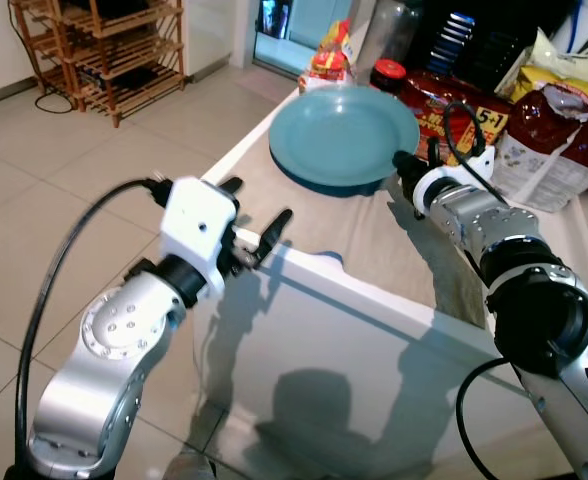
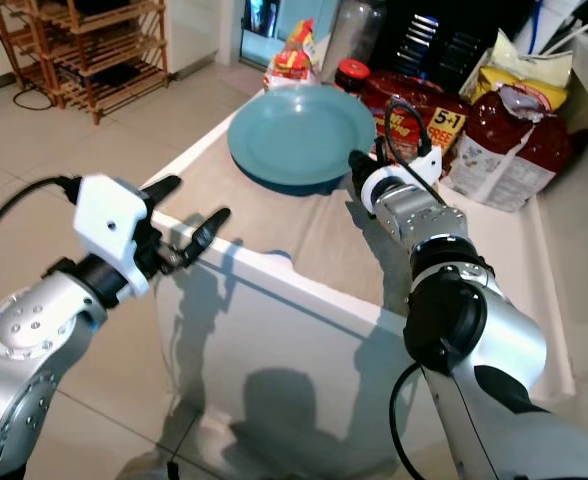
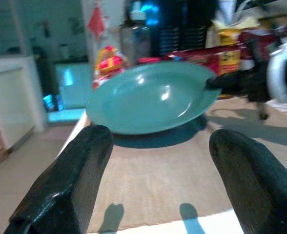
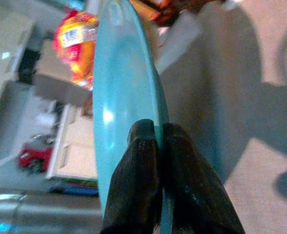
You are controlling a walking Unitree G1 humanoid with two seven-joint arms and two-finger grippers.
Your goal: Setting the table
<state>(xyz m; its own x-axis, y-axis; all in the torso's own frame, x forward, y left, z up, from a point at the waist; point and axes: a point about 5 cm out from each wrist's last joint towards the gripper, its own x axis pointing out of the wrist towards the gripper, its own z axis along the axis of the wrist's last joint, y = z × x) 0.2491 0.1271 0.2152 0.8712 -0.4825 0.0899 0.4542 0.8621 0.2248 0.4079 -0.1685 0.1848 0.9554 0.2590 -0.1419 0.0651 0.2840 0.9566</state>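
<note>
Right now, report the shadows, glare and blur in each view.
Left eye view: sharp, arm shadows on the white table. Left wrist view: soft, glare spots on the teal plate, open left gripper blurred. Right wrist view: right gripper pinches the rim, background blurred.

the right claw (image 4: 155, 146) hides part of the plate (image 4: 119, 97) rim; packets (image 3: 231, 44) behind are blurred.

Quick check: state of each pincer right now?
Left pincer: open, holding nothing.
Right pincer: shut on the teal plate's rim.
</note>
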